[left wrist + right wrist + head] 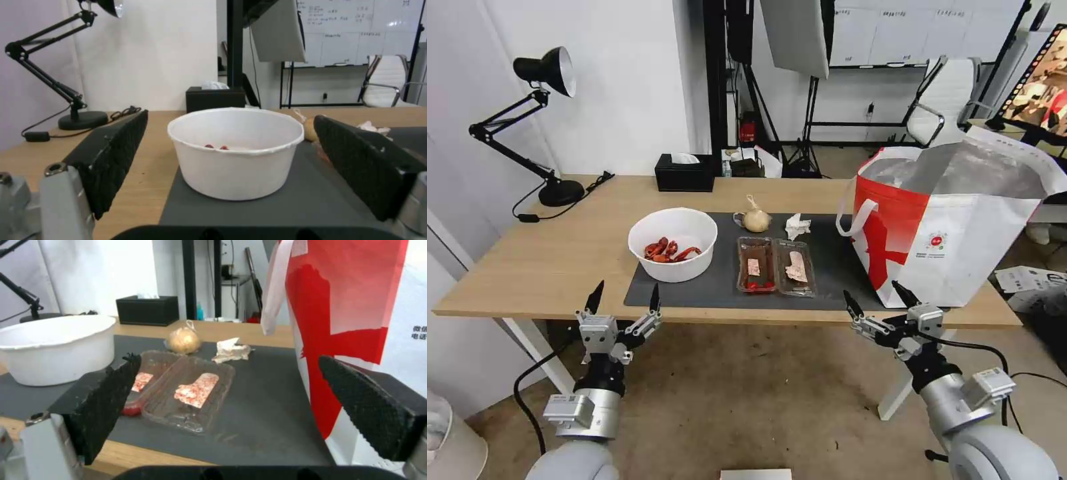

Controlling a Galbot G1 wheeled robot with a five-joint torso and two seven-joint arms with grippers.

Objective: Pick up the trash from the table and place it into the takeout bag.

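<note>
— While both arms hang in front of the table's (560, 260) near edge, what are the grippers doing?

— Nothing is held. The left gripper (624, 299) sits with its fingers spread wide, level with the white bowl (673, 244); from its wrist camera the bowl (236, 151) stands between the two black pads, apart from both. The right gripper (877, 301) is likewise spread and empty, about as high as the left one, near the takeout bag (947, 227).

— Where is the trash?

— All on the dark grey mat (720, 283). The bowl, with red crayfish shells (668, 251) inside, stands at the mat's left end. The clear two-part tray (775, 265) lies to its right, with red-brown residue in it. Behind the tray sit the knotted beige bag (755, 219) and, just beside it, the crumpled tissue (797, 226).

— And the bag?

— It stands upright at the table's right end, mouth open, its silver lining showing, partly on the mat.
</note>
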